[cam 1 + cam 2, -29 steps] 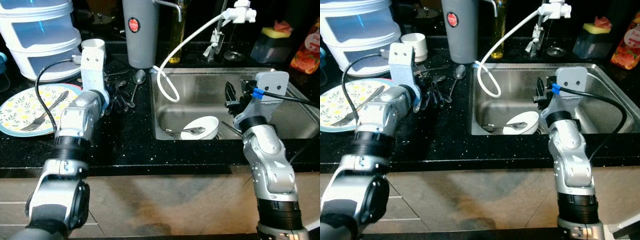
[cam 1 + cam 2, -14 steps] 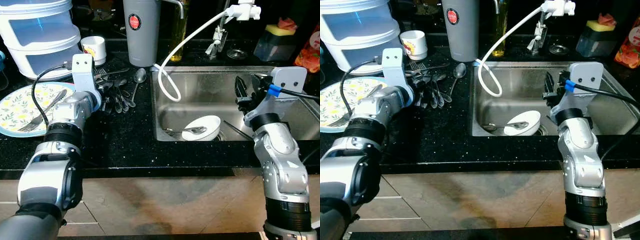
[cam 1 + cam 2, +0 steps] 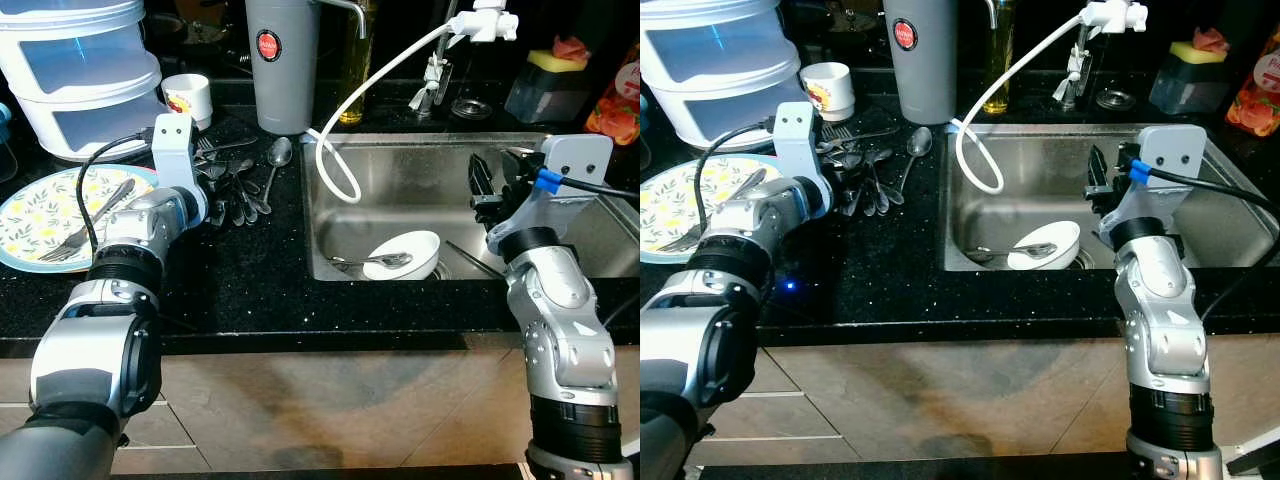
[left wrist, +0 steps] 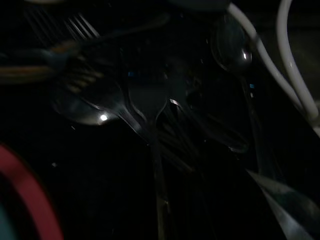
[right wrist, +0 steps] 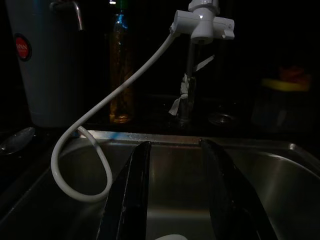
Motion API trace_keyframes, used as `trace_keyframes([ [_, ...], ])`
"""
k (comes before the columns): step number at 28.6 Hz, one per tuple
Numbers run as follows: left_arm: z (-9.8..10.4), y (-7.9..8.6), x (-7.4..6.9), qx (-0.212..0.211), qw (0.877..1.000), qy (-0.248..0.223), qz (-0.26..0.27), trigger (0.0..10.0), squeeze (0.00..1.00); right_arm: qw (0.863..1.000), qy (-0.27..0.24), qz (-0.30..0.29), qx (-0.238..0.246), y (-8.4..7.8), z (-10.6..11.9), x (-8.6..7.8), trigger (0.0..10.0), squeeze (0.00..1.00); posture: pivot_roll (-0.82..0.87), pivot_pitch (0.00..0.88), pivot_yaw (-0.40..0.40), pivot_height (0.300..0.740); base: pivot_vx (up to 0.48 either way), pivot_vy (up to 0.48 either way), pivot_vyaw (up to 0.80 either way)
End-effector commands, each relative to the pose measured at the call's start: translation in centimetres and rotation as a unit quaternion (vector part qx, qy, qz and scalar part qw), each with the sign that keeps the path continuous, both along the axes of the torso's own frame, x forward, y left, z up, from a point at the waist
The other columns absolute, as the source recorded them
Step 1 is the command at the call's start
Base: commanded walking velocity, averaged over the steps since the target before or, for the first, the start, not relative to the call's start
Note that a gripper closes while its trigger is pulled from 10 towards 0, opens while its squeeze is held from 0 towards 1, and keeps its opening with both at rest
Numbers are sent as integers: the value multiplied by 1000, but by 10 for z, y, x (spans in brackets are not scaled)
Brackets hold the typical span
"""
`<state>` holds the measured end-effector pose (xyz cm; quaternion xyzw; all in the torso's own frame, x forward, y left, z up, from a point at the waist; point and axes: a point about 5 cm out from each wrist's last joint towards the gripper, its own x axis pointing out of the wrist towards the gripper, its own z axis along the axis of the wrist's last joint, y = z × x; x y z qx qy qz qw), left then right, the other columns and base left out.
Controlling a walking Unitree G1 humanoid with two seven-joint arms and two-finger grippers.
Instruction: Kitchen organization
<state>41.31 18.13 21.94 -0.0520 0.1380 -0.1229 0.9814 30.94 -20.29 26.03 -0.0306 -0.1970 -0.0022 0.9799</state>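
Cutlery: loose pile of silver metal spoons and forks (image 3: 232,190) on the black speckled countertop (image 3: 250,280), directly under the left gripper's tips.
Left gripper: left gripper (image 3: 222,200) low over the pile; whether its fingers are parted or closed cannot be told.
Right gripper: right gripper (image 5: 177,200) above the stainless steel sink (image 3: 420,160), fingers spread apart, grasping nothing.
Sink contents: white ceramic bowl (image 3: 402,254) with a metal spoon across it, below and ahead of the right gripper.
Edges: sink rim lies just beside the pile; bare countertop nearer the robot.
Around: white flexible tap hose (image 3: 345,110) loops into the sink; tall grey steel flask (image 3: 281,62) and small white printed cup (image 3: 188,96) beyond the pile; floral round plate with a fork (image 3: 45,215) outward of the left arm.
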Motion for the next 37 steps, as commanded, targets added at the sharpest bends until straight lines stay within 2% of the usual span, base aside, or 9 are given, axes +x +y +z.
trace_keyframes([
  [1, -2, 4, 0, 11, 1000, 10, 1, 10000, 0, 1000, -1, 5, 2, 2, 0, -3, 10000, 0, 9, 66, 24, 740, 0, 0, 0],
  [3, -10, 7, -2, 13, 999, 26, 12, 10000, 0, 1000, 0, 5, 2, 3, 0, -3, 10000, 0, 8, 65, 25, 740, 0, 0, 0],
  [5, -19, 10, -4, 11, 999, 41, 21, 5569, 0, 1000, 0, 5, 3, 3, -1, -3, 10000, 0, 8, 65, 25, 740, 0, 0, 0],
  [11, -28, 15, -6, 13, 998, 51, 37, 0, 0, 1000, 2, 4, 4, 2, -1, -3, 10000, 0, 5, 69, 19, 740, 0, 0, 0],
  [22, -6, 13, 0, -9, 999, -23, 46, 0, 0, 1000, 3, 8, 7, 3, -2, -2, 10000, 0, 6, 66, 16, 740, 0, 0, 0],
  [23, 13, 13, 2, -12, 995, -89, 50, 2706, 0, 1000, 3, 8, 8, 4, -2, -2, 10000, 0, 6, 66, 16, 740, 0, 0, 0],
  [24, 22, 13, 2, -1, 991, -120, 53, 10000, 0, 1000, 3, 7, 8, 4, -2, -2, 10000, 0, 6, 66, 16, 740, 0, 0, 0],
  [31, 70, 2, -14, 31, 962, -264, 56, 10000, 0, 1000, 4, 9, 14, 6, -4, -4, 10000, 0, 2, 62, 18, 740, 0, 0, 0],
  [37, 43, -13, -25, 63, 960, -271, 26, 10000, 0, 999, -5, -19, 37, -1, -4, -2, 10000, 0, 7, 57, 14, 740, 0, 0, 0],
])
